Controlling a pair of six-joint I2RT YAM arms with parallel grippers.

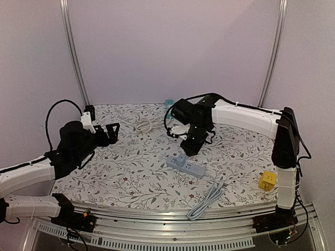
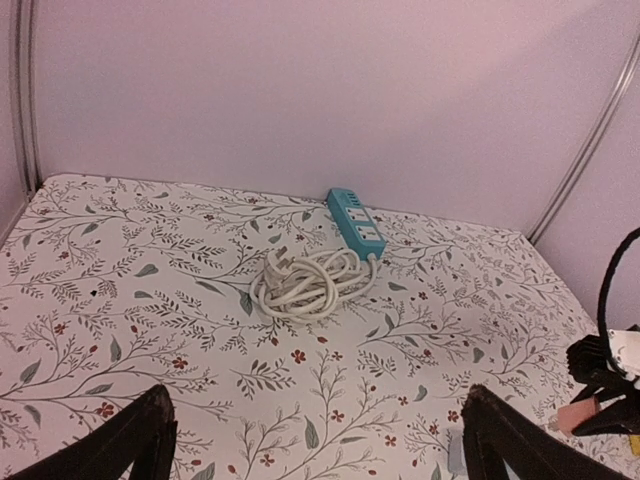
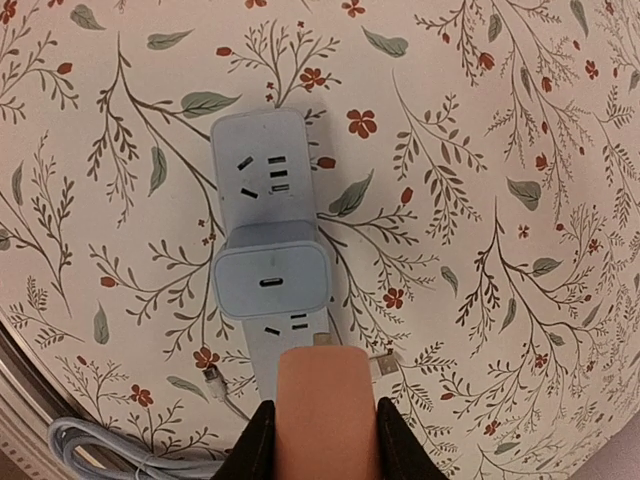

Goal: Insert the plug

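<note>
A pale blue power strip (image 3: 262, 150) lies on the floral table (image 3: 520, 120), with a blue-grey charger cube (image 3: 270, 282) seated in its middle socket. My right gripper (image 3: 322, 442) is shut on a salmon-coloured plug (image 3: 325, 405), held above the strip's near socket, a metal prong showing at its tip. In the top view the right gripper (image 1: 191, 145) hovers just over the strip (image 1: 186, 166). My left gripper (image 1: 109, 133) is open and empty, well to the left; its black fingers (image 2: 140, 440) frame bare table.
A teal power strip (image 2: 355, 220) and a coiled white cable (image 2: 305, 280) lie at the back. A grey cable bundle (image 1: 207, 198) lies by the front edge, loose USB ends (image 3: 385, 362) beside the strip. A yellow plug (image 1: 267, 180) sits at the right.
</note>
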